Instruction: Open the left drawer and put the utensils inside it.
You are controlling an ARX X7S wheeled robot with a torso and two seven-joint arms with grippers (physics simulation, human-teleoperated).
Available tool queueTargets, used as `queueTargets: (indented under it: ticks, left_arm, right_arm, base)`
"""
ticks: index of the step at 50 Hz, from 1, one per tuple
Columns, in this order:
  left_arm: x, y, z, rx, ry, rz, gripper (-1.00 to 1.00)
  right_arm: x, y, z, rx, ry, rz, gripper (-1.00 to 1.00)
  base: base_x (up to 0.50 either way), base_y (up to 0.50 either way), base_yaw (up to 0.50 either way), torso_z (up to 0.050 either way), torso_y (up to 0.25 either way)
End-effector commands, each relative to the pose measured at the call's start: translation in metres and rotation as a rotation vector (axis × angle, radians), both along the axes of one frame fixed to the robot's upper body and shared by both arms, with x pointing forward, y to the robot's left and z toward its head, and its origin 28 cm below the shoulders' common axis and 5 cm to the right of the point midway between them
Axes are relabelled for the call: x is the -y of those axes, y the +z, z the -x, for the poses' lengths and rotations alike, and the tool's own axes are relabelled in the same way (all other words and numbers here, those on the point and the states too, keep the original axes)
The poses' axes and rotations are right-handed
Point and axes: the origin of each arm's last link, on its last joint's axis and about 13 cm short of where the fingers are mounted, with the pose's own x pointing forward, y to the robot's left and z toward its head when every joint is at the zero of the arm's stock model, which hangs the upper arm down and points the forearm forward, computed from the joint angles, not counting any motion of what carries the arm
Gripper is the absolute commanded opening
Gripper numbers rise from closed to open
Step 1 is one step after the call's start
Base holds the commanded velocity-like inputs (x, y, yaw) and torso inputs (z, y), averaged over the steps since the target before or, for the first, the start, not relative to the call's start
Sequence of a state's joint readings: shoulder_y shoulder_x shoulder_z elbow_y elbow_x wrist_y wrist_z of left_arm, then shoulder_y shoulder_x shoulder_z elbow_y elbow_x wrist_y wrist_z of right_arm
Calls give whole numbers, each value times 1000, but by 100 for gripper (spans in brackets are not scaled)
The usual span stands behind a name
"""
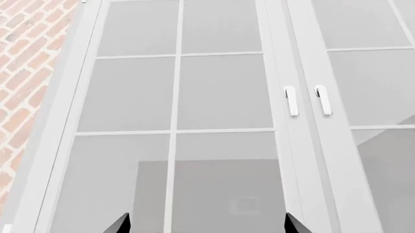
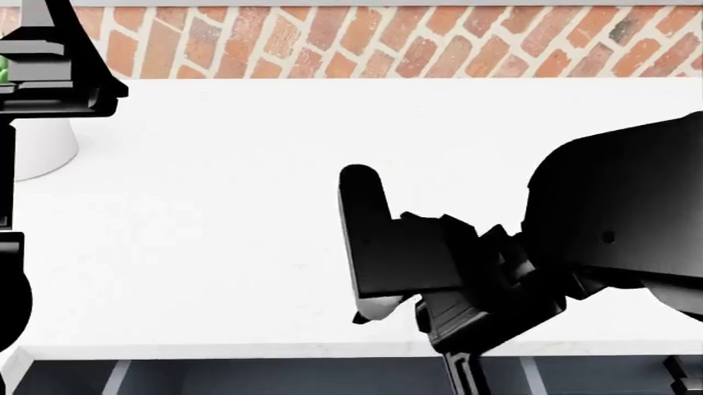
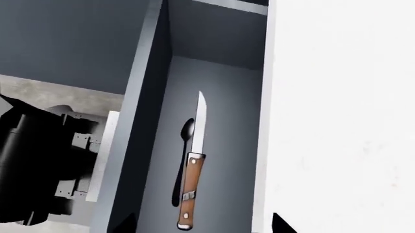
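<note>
In the right wrist view the left drawer stands pulled out below the white counter edge, its dark grey inside showing. A knife with a pale blade and a brown wooden handle lies flat on its floor. Touching the knife's side is a small dark spoon, also flat. My right gripper hangs open above the drawer with nothing between its fingers. My left gripper is open and empty too, raised and facing a window. In the head view the drawer is a dark strip under the counter front.
The white counter runs back to a brick wall. A white pot stands at its far left. My right arm reaches over the counter's front edge. White window frames with handles fill the left wrist view.
</note>
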State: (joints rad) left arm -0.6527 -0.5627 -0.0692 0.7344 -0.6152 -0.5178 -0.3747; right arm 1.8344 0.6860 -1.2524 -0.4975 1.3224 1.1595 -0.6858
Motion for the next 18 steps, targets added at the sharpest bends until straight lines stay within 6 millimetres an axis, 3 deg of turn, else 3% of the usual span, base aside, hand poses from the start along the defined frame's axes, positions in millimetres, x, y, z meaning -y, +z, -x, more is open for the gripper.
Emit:
queueTargets:
  ticks: [1,6,7,12,14,17,18]
  left_arm:
    - [-8,1,-8,5,31,-14,100]
    - [-10,13,-10,37,40,-40,100]
    - [-11,29,-9,93,51,-71,100]
    - [-20,77,-3,235,103,-129,100]
    - [-25,102,4,307,141,-145,100]
    - [-28,111,7,333,158,-152,100]
    - [-34,133,13,385,164,-146,100]
  right_arm:
    - [4,49,16,159,62,-230,100]
    - [10,69,29,260,44,-295,100]
    - [15,82,34,337,-40,-359,100]
    - [25,109,55,501,-188,-524,100]
    - [31,129,77,618,-278,-661,100]
    - [32,135,87,626,-298,-702,100]
    - [31,146,109,718,-357,-744,100]
  base:
    - [0,0,0,0,0]
    - [0,0,0,0,0]
    - [0,0,0,0,0]
    - [0,0,0,0,0]
    - [0,0,0,0,0]
    - [0,0,0,0,0]
    - [0,0,0,0,0]
